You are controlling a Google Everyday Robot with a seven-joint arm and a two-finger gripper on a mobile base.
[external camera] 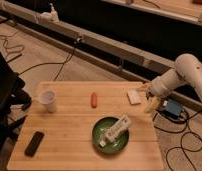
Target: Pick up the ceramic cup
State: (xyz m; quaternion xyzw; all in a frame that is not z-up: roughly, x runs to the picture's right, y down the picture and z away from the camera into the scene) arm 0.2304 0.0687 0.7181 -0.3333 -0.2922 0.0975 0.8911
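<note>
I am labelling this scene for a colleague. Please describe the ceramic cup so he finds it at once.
Look at the wooden table's far left part. The ceramic cup stands there, white and round-rimmed, unlike the flat white block near the gripper at the right edge.

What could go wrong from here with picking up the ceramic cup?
The gripper is at the right edge of the table, beside the white block, far from the ceramic cup at the left. Crossing over, it might bump the block or the orange object. The cup stands near the left edge and could tip off.
</note>
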